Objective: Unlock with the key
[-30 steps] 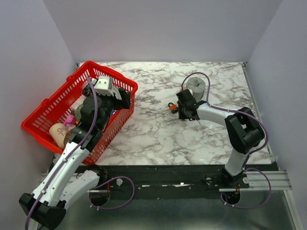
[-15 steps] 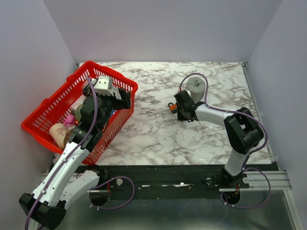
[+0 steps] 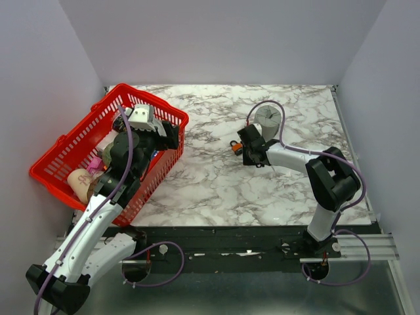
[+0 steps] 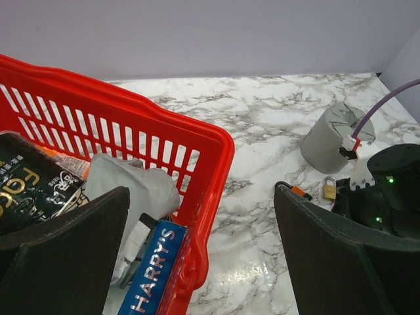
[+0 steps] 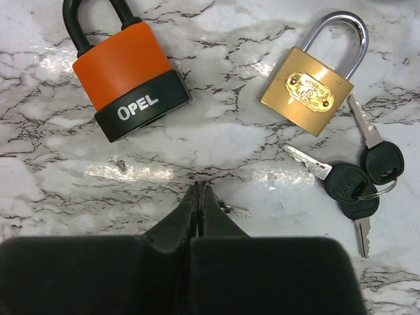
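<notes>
**Key [image 5: 235, 210] at closed fingertips, mid-desk**

The right end effector [image 5: 199, 195] is down at the marble desk [image 5: 39, 177] near its middle, its jaws pressed fully together. A thin metal blade, the only part of the key in sight, pokes out flat on the marble from under one finger. The head is hidden, and it cannot be told whether the blade is pinched or merely lies beneath.

Just beyond the fingertips two locks lie side by side, apart from each other. The orange padlock [image 5: 125, 72] has a black shackle, a black base and the word OPEL. The brass padlock [image 5: 307, 92] has a silver shackle. Close by the brass padlock rests a key ring [image 5: 354, 187] carrying three black-headed keys, one blade reaching up to the padlock's corner. A grey container [image 3: 268, 118] stands nearer the far edge, a short way from the locks.

The left end effector [image 4: 200, 193] hangs over the rim of a red basket [image 4: 216, 164] at the desk's left edge, near the far-left corner. Its jaws are spread wide and hold nothing. Inside the basket, seen from the left wrist, are a blue box [image 4: 157, 266] marked HARRY'S, a pale crumpled wrapper [image 4: 131, 187] and a dark printed packet [image 4: 33, 187].
</notes>
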